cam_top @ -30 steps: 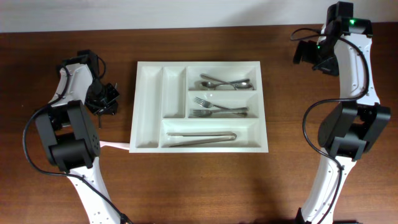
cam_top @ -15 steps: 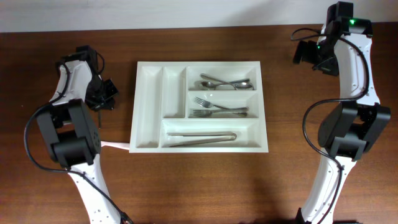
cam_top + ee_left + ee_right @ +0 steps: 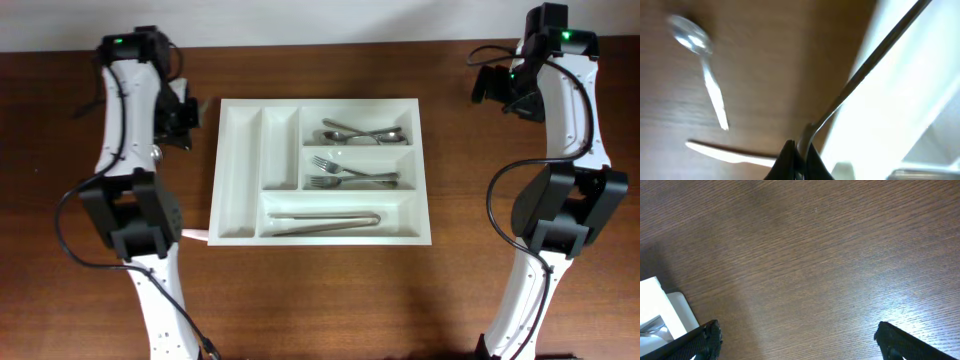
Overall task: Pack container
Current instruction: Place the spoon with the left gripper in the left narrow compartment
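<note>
The container (image 3: 427,170) is a white five-compartment cutlery tray in the middle of the table. It holds spoons (image 3: 362,132), forks (image 3: 350,172) and tongs (image 3: 325,220); its two narrow upright compartments show nothing inside. My left gripper (image 3: 180,120) is raised beside the tray's far left corner. In the left wrist view the left gripper (image 3: 799,157) is shut on a thin metal utensil (image 3: 865,75) whose handle slants over the tray's edge; its type is unclear. My right gripper (image 3: 495,88) is open and empty over bare wood (image 3: 800,345).
A shiny metal spoon (image 3: 695,40) and a white plastic utensil (image 3: 730,152) lie on the wood left of the tray. The white one also shows by the tray's near left corner (image 3: 190,234). A tray corner (image 3: 660,305) shows in the right wrist view.
My left arm has swung from left of the tray toward the far side, and its gripper is now beside the tray's far left corner. The right arm has not moved.
</note>
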{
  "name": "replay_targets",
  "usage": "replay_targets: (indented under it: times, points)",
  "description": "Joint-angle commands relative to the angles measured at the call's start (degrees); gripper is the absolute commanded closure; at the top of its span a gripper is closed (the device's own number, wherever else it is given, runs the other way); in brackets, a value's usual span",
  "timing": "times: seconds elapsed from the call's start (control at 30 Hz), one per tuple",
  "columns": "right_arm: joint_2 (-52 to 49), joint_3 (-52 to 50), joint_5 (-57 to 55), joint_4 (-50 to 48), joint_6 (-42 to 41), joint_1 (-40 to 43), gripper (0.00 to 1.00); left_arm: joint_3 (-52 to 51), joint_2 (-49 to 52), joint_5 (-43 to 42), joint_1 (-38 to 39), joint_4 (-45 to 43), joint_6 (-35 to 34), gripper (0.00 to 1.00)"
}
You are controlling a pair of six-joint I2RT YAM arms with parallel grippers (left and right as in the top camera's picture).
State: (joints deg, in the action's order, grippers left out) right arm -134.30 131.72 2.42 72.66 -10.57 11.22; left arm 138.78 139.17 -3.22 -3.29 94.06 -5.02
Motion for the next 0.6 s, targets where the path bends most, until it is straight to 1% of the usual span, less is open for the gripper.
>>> replay_targets:
  times: [0.0,0.1,0.17,0.2,0.43,0.57]
  points:
    - [2.1,0.9,-0.1,0.0,-0.7,0.1,0.01,1.0,-0.3,-1.1,3.8,2.7,2.8,0.98]
    - [2.1,0.9,-0.1,0.0,-0.7,0.1,0.01,1.0,-0.3,-1.0,6.8,2.7,2.8,0.98]
    - [2.1,0.9,-0.1,0.0,-0.7,0.1,0.01,1.0,-0.3,-0.8,8.4,2.6,1.1,0.98]
    - [2.1,0.9,-0.1,0.0,-0.7,0.1,0.01,1.0,-0.3,0.3,9.4,2.7,-0.8,0.98]
    - [2.1,0.9,-0.1,0.0,-0.7,0.1,0.01,0.9,-0.3,3.8,10.4,2.6,-6.6,0.98]
    - [2.1,0.9,-0.1,0.0,-0.7,0.1,0.01,0.9,-0.2,7.3,10.3,2.6,-11.1,0.98]
